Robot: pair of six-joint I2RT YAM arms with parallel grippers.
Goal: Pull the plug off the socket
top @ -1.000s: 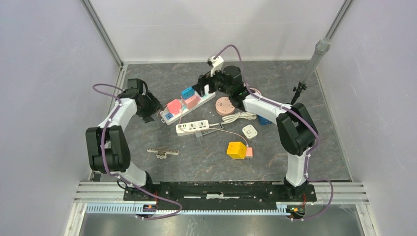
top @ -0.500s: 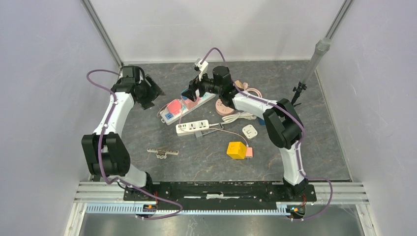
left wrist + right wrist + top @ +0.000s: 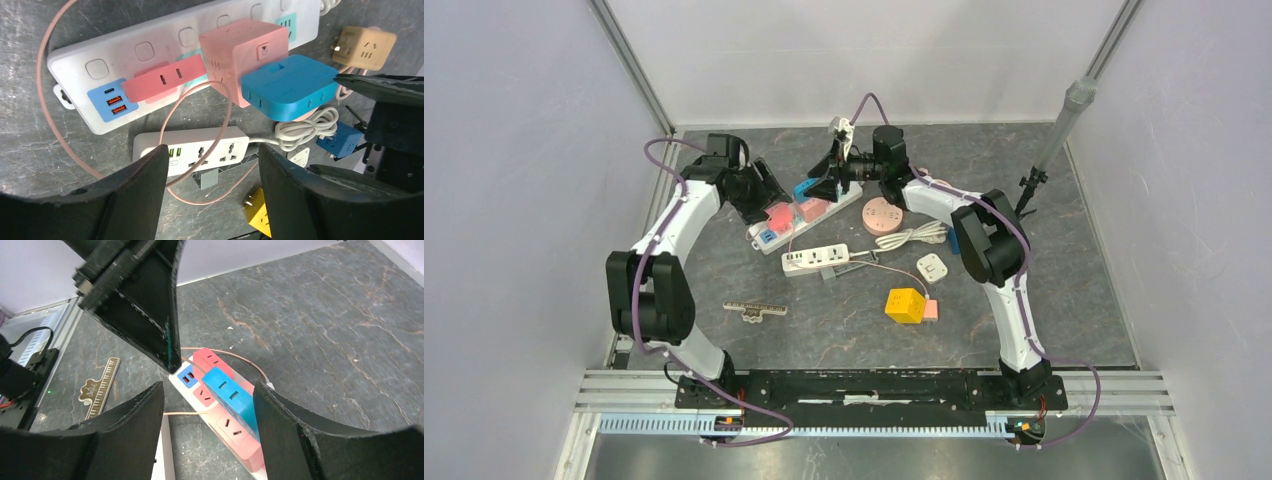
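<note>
On the long strip (image 3: 125,55) you have three things plugged in: one flat pink plug (image 3: 162,82), one pink cube (image 3: 245,50) and one blue plug (image 3: 290,85), all seated in their sockets. Your right gripper (image 3: 209,390) hangs over the strip with its jaws apart. The blue plug shows below the gap, and nothing is gripped. Your left gripper (image 3: 211,155) hovers over the strip's other end, its jaws likewise apart and empty. One second strip (image 3: 816,258) lies just beside the long strip on its near side. Nearer you than the strip lie one yellow cube (image 3: 904,304), one white adapter (image 3: 932,267) and one ruler (image 3: 754,310). One round socket (image 3: 884,215) sits right of the strip.
</note>
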